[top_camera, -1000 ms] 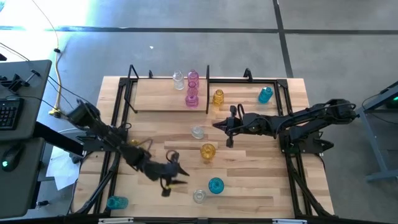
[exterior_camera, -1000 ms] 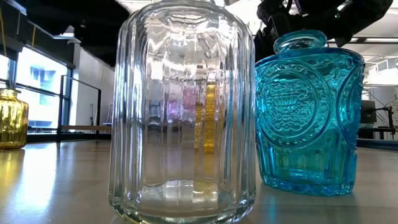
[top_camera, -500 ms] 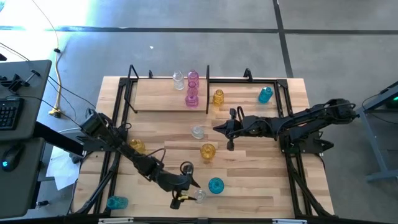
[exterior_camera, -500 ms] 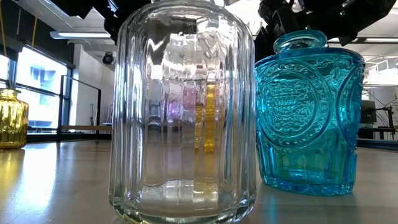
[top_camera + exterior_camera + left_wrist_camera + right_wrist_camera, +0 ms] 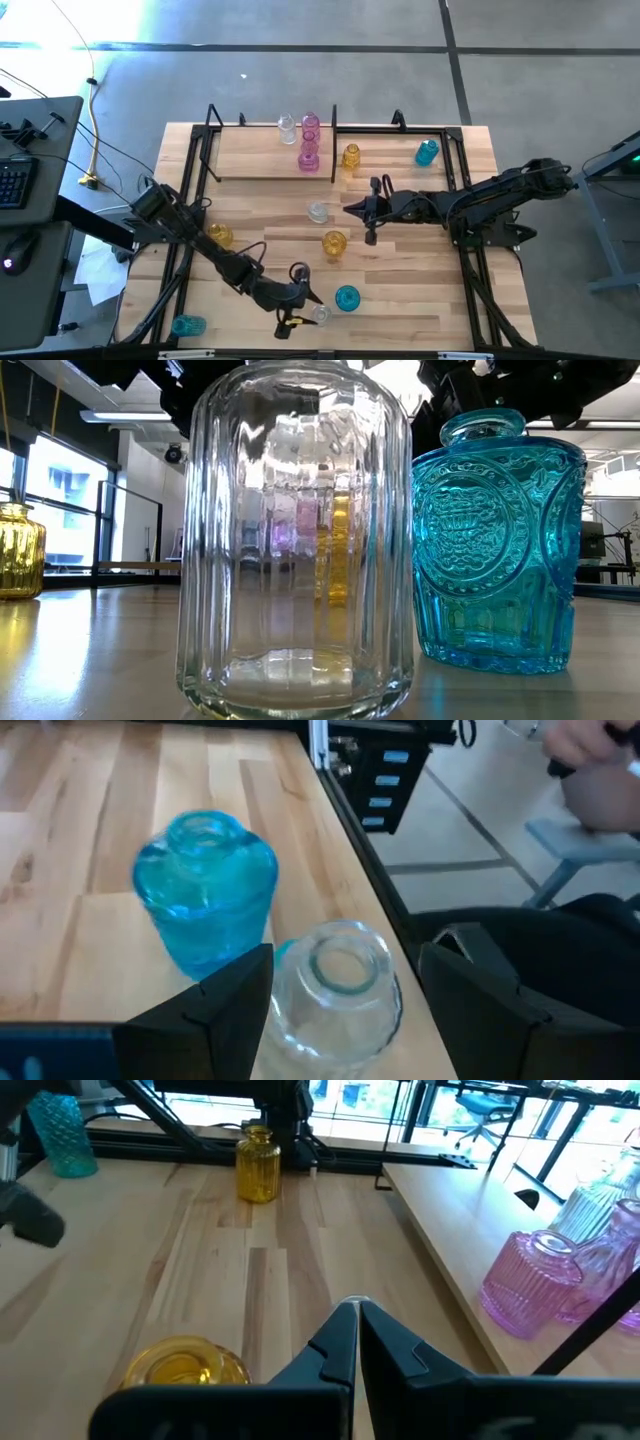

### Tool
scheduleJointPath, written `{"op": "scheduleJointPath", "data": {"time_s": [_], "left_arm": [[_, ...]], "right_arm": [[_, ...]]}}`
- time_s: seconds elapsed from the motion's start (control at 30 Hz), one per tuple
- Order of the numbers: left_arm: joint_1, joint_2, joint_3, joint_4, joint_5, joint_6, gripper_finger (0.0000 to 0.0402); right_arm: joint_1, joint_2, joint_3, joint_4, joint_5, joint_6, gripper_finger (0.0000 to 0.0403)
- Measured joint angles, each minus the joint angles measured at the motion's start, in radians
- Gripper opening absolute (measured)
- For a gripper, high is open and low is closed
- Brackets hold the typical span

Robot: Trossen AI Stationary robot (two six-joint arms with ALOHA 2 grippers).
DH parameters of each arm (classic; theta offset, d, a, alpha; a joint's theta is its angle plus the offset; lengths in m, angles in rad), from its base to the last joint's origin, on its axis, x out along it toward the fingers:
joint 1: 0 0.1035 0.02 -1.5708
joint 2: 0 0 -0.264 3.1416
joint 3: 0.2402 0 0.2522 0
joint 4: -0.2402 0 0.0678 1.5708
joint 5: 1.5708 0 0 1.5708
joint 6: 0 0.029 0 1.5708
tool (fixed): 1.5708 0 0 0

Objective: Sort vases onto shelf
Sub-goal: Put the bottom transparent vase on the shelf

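Straddling a clear vase (image 5: 335, 990) with part-open jaws, the left gripper (image 5: 302, 308) sits at the table's (image 5: 400, 300) six o'clock edge.
A teal vase (image 5: 347, 297) stands just beside; the right gripper (image 5: 367, 205), jaws shut and empty, hovers mid-table; the shelf (image 5: 260, 150) lies toward eleven o'clock.

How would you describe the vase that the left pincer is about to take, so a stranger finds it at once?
Look at the table's near edge, around its middle. Two vases stand there side by side, and the left pincer, open, sits around one. It is the clear vase, ribbed; its neighbour, the blue vase, is embossed.
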Motion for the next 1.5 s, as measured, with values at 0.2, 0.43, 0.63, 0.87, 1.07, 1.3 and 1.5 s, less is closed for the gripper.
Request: {"op": "scheduleJointPath", "data": {"time_s": [0.2, 0.43, 0.63, 0.87, 1.07, 1.3, 1.5], "left_arm": [[0.002, 0.053, 0.044, -0.009, -0.001, 0.004, 0.0243], [0.006, 0.060, 0.048, 0.003, -0.012, 0.036, 0.0243], [0.008, 0.060, 0.047, 0.000, -0.027, 0.050, 0.0235], [0.015, 0.060, 0.047, -0.017, -0.029, 0.052, 0.0181], [0.020, 0.054, 0.047, -0.033, -0.042, 0.075, 0.0143], [0.020, -0.034, 0.045, -0.164, -0.164, 0.102, 0.0143], [0.018, -0.189, 0.027, -0.334, -0.368, 0.033, 0.0143]], "right_arm": [[0.000, 0.000, 0.000, 0.000, 0.000, -0.004, 0.0000], [0.000, 0.000, 0.000, -0.002, 0.000, -0.004, 0.0000], [0.000, 0.000, 0.000, -0.001, 0.000, -0.004, 0.0000], [0.000, 0.000, 0.000, -0.002, 0.000, -0.004, 0.0000], [0.000, 0.000, 0.000, -0.002, 0.000, -0.004, 0.0000], [0.000, 0.000, 0.000, -0.002, 0.000, -0.004, 0.0000], [0.000, 0.000, 0.000, -0.004, 0.000, -0.030, 0.0000]]}}
